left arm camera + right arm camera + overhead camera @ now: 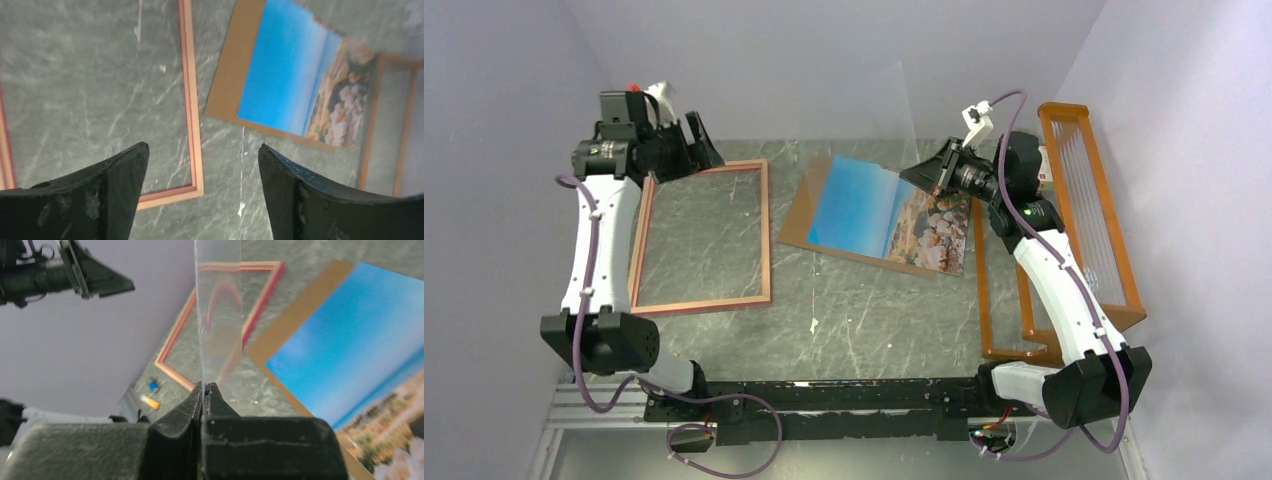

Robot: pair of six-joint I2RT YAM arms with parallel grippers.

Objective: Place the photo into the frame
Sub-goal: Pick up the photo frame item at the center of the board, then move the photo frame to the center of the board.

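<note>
The left claw (202,146) hangs released above the frame (704,303), which lies flat on the surface (854,310). At centre, the photo (884,215) rests face up on a brown board (796,225). The right claw (204,385) is clenched on 1 upright clear pane (217,315).

The left arm (602,235) was raised from its base and stretched away along the left side. Its wrist was bent so that the left gripper (204,146) was pointed downward, with the jaws held wide apart and nothing between them. The right arm (1052,275) was likewise lifted and reached away and inward, and the right gripper (204,386) was pinched tight on the lower edge of a clear sheet (218,310), which was held upright.
</note>
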